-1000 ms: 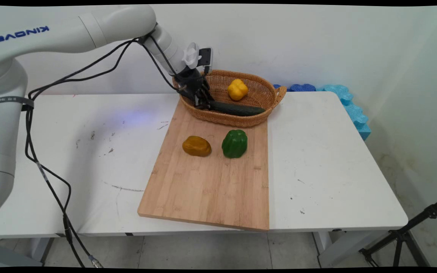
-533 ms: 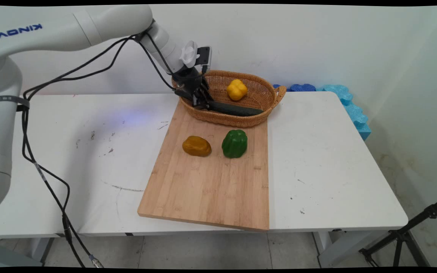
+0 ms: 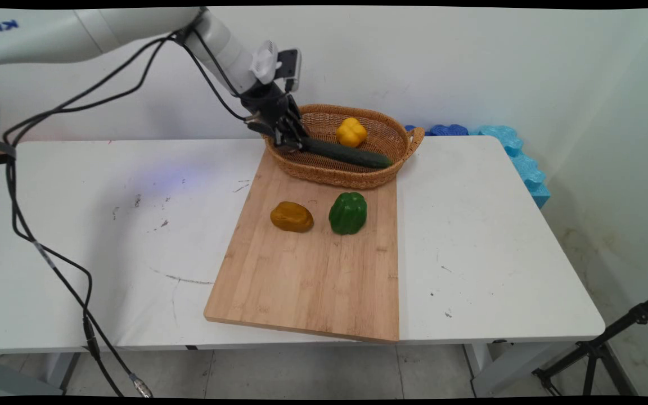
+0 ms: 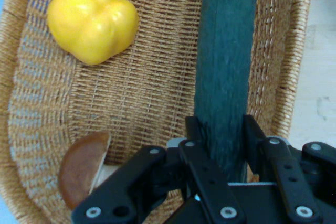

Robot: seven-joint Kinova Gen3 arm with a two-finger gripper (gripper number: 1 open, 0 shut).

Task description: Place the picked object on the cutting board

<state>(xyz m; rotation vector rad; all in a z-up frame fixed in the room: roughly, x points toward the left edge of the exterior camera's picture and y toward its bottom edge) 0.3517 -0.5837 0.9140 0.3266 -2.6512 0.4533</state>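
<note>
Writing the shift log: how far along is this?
In hand: the end effector is shut on the cucumber, over the basket. Lying in the basket: yellow pepper, mushroom. Untouched on the board: green pepper, potato.

A robot lab: bare white table (image 3: 470, 236), tripod (image 3: 599, 349), foam mats (image 3: 504, 147)

No text, label, brand, number or sign readable on the things here, except part of the brand name KINOVA on the robot arm.
</note>
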